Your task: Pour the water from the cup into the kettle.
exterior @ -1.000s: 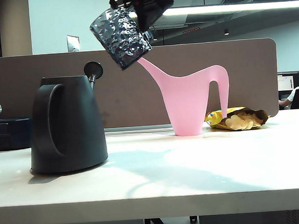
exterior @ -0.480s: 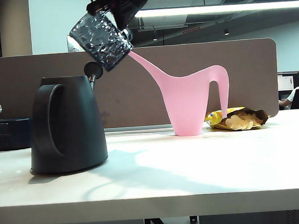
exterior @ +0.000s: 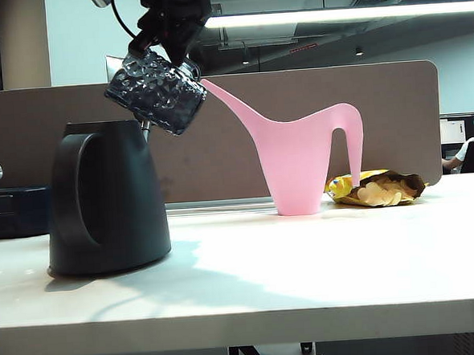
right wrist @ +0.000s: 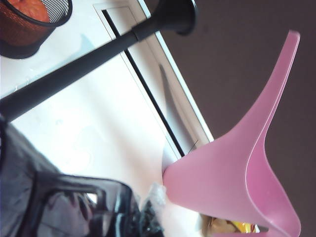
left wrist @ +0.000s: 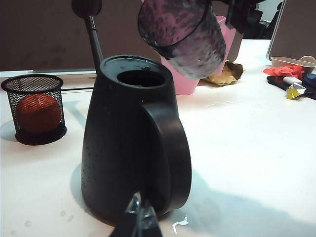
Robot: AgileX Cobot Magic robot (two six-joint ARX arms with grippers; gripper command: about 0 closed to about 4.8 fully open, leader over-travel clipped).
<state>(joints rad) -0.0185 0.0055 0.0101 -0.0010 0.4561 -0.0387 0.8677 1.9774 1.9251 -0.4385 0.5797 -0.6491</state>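
Observation:
The black kettle [exterior: 105, 197] stands on the left of the table, its round top hole [left wrist: 140, 77] uncovered. Just above and right of that hole hangs the dimpled dark cup [exterior: 155, 90], tipped over with its mouth turned left toward the kettle. No stream of water shows. My right gripper [exterior: 172, 41] comes down from above, shut on the cup [right wrist: 49, 202] at its handle side. My left gripper [left wrist: 140, 219] is shut and empty, level with the kettle's [left wrist: 128, 138] middle on its handle side. It is out of the exterior view.
A pink watering can [exterior: 308, 157] stands right of the kettle, its long spout reaching up close to the cup. An open snack bag [exterior: 378, 189] lies behind it. A black mesh basket [left wrist: 34, 108] with an orange ball stands beyond the kettle. Water drops [left wrist: 180, 224] lie by the kettle's base.
The right gripper has carried the cup left and down, from above the pink spout to just over the kettle's top, and has tipped it further. The left gripper has not moved.

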